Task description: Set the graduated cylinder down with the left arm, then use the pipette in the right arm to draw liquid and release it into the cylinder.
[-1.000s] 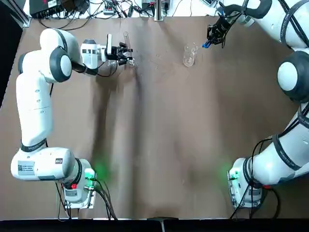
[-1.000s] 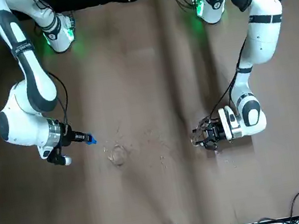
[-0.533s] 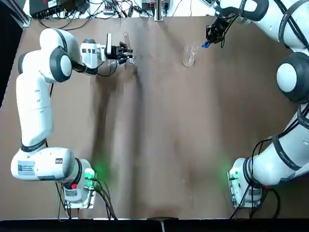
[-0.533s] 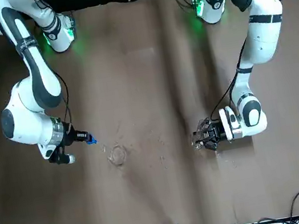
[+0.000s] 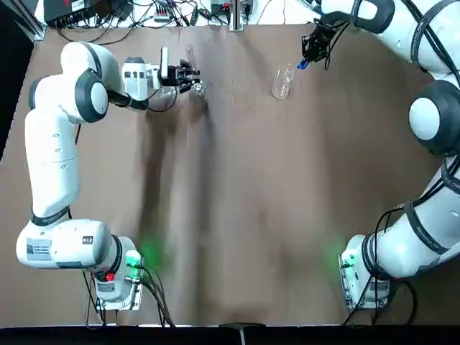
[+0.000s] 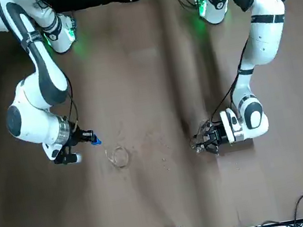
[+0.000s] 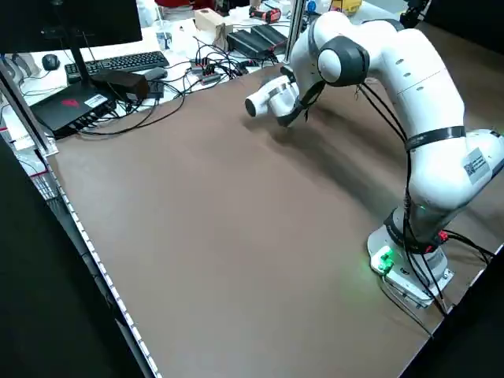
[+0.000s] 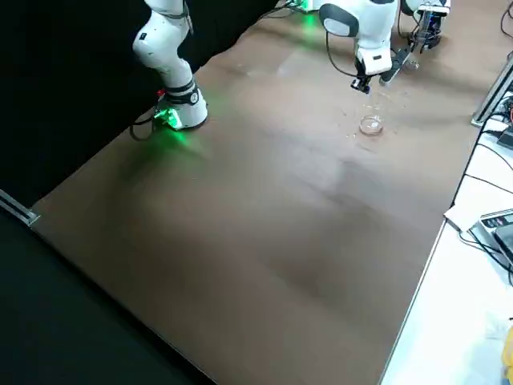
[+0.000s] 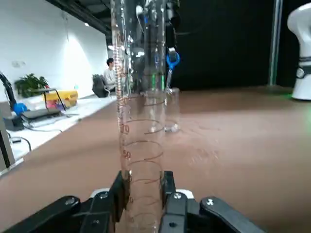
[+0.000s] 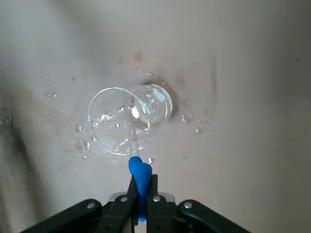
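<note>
On brown table [image 5: 237,201], left claw [image 9: 142,194] grasping graduated cylinder [image 9: 138,116], right claw [image 10: 141,194] grasping pipette [image 10: 140,174].

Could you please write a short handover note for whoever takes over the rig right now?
Left gripper: shut on the cylinder, holding it upright at the table's far left. The views do not settle whether its foot is on the table yet.
Right gripper: shut on the pipette by its blue bulb, tip hanging over the beaker at the far right.
Done: both items grasped, pipette brought above the beaker.
Left: release the cylinder, draw liquid from the beaker, carry the pipette across, release it into the cylinder.
</note>
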Robot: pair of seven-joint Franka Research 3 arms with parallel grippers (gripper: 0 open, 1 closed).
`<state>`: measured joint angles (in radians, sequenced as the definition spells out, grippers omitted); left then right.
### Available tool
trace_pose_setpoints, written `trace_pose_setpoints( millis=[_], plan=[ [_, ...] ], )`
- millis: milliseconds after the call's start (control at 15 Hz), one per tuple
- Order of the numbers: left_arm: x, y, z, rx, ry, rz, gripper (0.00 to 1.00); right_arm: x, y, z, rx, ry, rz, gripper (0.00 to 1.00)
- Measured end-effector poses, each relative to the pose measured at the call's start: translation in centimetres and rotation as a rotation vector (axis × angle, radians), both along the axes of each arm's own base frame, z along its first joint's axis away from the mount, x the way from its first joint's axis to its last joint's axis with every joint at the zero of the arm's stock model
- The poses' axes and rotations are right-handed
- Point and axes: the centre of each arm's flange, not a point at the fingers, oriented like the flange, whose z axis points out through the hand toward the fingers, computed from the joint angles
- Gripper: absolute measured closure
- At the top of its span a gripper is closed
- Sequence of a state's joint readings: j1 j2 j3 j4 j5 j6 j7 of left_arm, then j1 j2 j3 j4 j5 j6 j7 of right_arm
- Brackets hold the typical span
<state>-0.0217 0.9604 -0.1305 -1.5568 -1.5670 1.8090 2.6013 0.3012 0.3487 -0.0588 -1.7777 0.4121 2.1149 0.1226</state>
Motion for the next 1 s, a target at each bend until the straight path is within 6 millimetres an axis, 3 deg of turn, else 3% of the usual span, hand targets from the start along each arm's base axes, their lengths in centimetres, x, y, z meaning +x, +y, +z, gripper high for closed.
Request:
trace_pose_setpoints(
  millis=[267, 600, 800, 1000],
  plan=[
    [0.2, -7.1, 1.4, -0.019, -0.006, 0.041, 0.66, 0.1, 1.2, 1.3, -0.036, -0.013, 0.055, 0.93],
    [-2.6, -16.3, 1.3, 0.007, 0.038, 0.095, 0.66, -0.4, 3.0, 1.4, -0.073, -0.026, 0.106, 0.93],
    [-3.9, -18.8, 1.0, 0.016, 0.059, 0.107, 0.66, -0.7, 3.9, 1.5, -0.112, -0.031, 0.116, 0.93],
    [-4.7, -20.0, 0.6, 0.019, 0.07, 0.107, 0.66, -0.8, 4.6, 1.8, -0.129, -0.036, 0.11, 0.93]
  ],
)
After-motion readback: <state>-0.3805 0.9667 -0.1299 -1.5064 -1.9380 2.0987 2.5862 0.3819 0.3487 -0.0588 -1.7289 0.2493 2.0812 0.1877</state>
